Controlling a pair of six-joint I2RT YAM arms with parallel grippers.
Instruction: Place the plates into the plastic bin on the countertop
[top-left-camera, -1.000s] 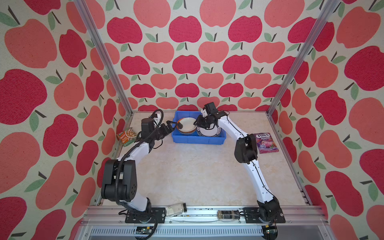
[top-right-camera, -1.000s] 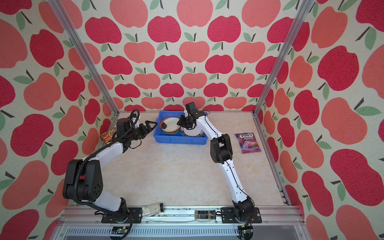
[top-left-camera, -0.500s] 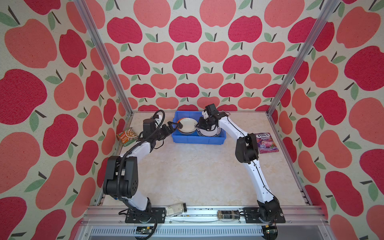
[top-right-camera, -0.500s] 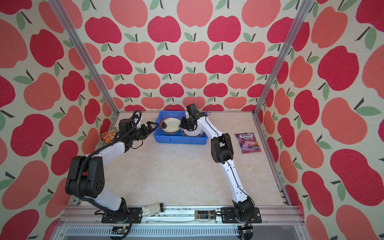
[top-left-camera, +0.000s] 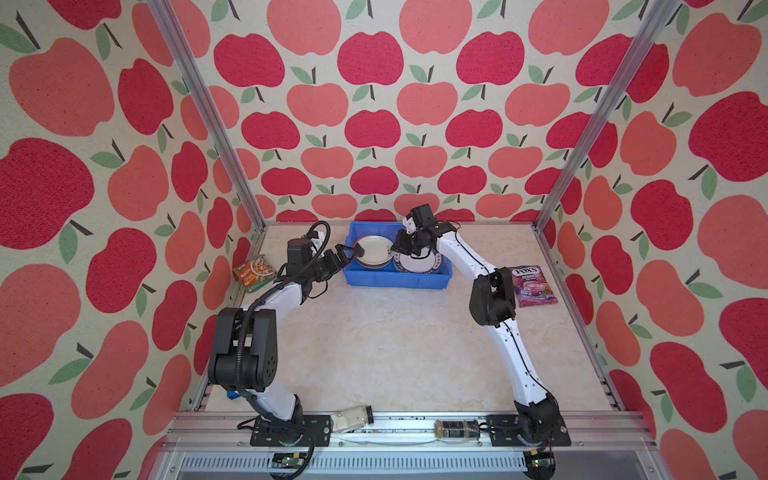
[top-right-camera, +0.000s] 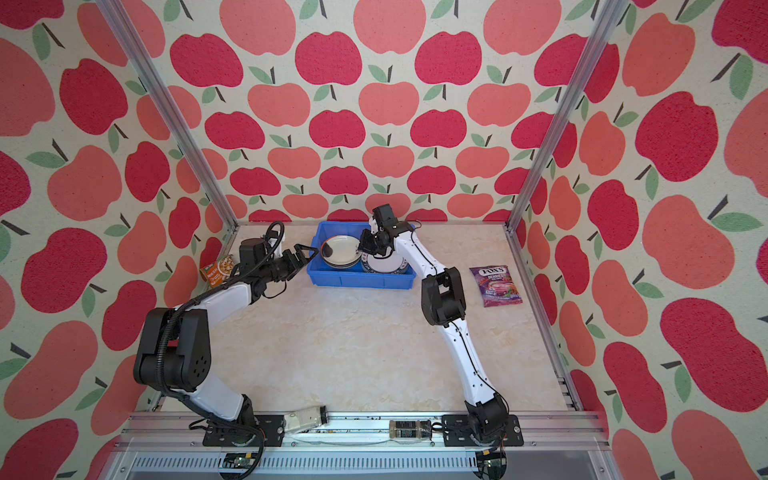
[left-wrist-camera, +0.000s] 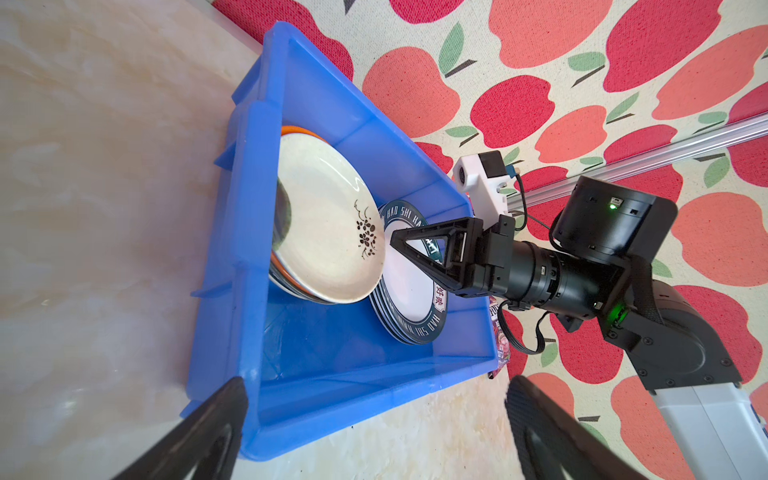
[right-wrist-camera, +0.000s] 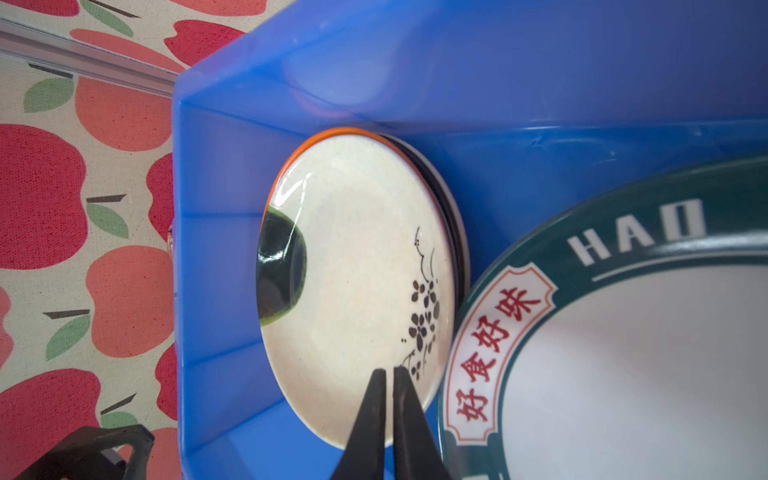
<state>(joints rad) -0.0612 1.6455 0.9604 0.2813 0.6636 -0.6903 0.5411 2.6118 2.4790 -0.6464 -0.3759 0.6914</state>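
The blue plastic bin (top-left-camera: 395, 284) (top-right-camera: 357, 280) (left-wrist-camera: 249, 208) (right-wrist-camera: 216, 249) stands at the back of the countertop (top-left-camera: 395, 345). Inside it, a cream ink-blotched plate (top-left-camera: 374, 249) (left-wrist-camera: 324, 232) (right-wrist-camera: 357, 270) tops a stack with orange and black rims showing. Beside that lies a stack of white plates with dark-green lettered rims (top-left-camera: 419, 266) (left-wrist-camera: 411, 291) (right-wrist-camera: 623, 353). My right gripper (top-left-camera: 399, 247) (left-wrist-camera: 392, 241) (right-wrist-camera: 388, 372) is shut with nothing between its fingers, its tips at the cream plate's near rim. My left gripper (top-left-camera: 347, 253) (left-wrist-camera: 376, 386) is wide open at the bin's left end, holding nothing.
An orange-green snack packet (top-left-camera: 254, 272) leans by the left wall. A purple FOXS packet (top-left-camera: 532, 286) lies right of the right arm. Two small glass jars (top-left-camera: 353, 419) (top-left-camera: 457, 429) lie on the front rail.
The right gripper's fingers have closed together over the cream plate. The left gripper has moved right, closer to the bin's left end, staying open.
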